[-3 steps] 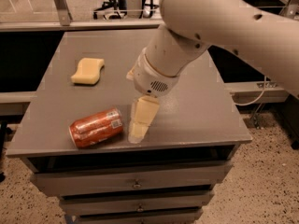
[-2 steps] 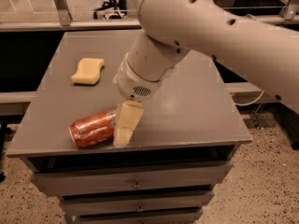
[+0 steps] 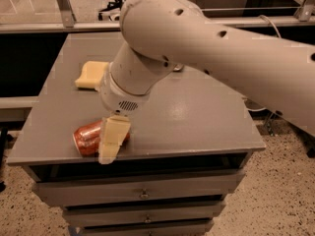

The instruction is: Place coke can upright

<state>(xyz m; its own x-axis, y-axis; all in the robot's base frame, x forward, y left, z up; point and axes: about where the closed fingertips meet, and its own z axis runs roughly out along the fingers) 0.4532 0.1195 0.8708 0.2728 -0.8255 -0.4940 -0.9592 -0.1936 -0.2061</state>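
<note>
The coke can (image 3: 87, 137) lies on its side near the front left edge of the grey table (image 3: 197, 122), its red-orange body showing. My gripper (image 3: 112, 140) hangs down from the big cream arm (image 3: 206, 43) and sits right at the can's right half, covering most of that part of it. The can's right end is partly hidden behind the gripper.
A yellow sponge (image 3: 89, 74) lies at the back left of the table, partly behind the arm. Drawers (image 3: 142, 194) run under the table's front edge. A lower shelf and railing stand behind the table, and speckled floor lies to the right.
The arm has swung left and the gripper has moved from beside the can's right end to over the can. The can has stayed lying in place.
</note>
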